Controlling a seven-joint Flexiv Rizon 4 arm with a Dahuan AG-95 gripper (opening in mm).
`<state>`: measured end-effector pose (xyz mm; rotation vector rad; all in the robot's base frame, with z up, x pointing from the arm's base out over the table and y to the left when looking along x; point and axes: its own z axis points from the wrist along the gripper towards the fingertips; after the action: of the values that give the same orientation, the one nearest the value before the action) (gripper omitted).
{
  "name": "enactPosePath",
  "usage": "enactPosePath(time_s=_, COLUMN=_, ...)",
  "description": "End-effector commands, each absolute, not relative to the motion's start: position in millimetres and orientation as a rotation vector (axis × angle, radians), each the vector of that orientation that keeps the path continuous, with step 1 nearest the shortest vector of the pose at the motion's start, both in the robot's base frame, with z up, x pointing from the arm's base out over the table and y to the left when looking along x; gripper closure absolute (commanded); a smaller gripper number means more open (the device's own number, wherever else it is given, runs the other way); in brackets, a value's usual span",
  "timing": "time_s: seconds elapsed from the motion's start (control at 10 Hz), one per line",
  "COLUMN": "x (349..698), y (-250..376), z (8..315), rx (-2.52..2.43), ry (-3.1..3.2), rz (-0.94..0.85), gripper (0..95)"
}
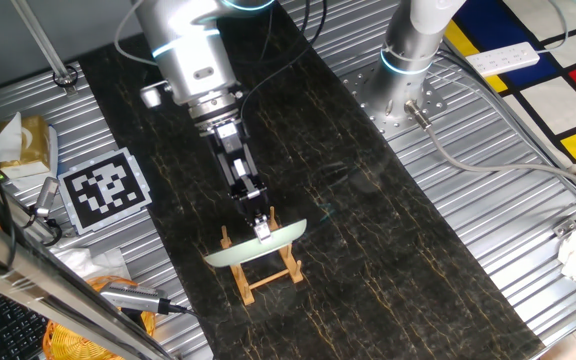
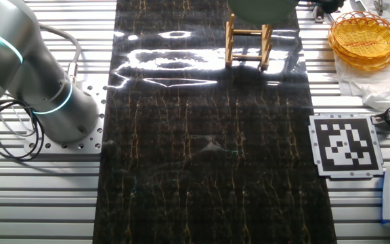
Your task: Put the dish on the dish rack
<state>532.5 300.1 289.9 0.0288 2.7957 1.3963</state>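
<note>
The dish (image 1: 238,250) is a pale mint-green plate seen almost edge-on, held in the air above the dish rack (image 1: 268,268). The rack is a small light-wood frame on the dark marbled mat. My gripper (image 1: 261,228) comes down from the upper left and is shut on the dish's top rim. In the other fixed view the dish (image 2: 263,8) shows only as a green curve cut off by the top edge, held up above the dish rack (image 2: 248,42). The gripper itself is out of that view.
A black-and-white marker card (image 1: 106,188) (image 2: 346,144) lies beside the mat. An orange wicker basket (image 2: 365,35) stands near the rack. The arm's base (image 1: 408,55) (image 2: 46,88) sits at the mat's far side. A white power strip (image 1: 503,58) lies on coloured flooring.
</note>
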Motion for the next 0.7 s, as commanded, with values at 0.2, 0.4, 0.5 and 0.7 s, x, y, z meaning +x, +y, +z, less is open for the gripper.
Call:
enactPosePath(time_s=0.2, x=530.9, y=301.2, z=282.6, rx=0.017, ry=2.755, rz=1.429, gripper=95.0)
enactPosePath(time_s=0.4, x=530.7, y=301.4, z=280.8, rx=0.017, ry=2.762, rz=1.421, gripper=95.0)
enactPosePath(time_s=0.5, x=530.7, y=301.4, z=280.8, rx=0.015, ry=2.761, rz=1.420, gripper=95.0)
enactPosePath(time_s=0.7, x=530.5, y=301.4, z=279.7, rx=0.013, ry=2.764, rz=1.415, gripper=95.0)
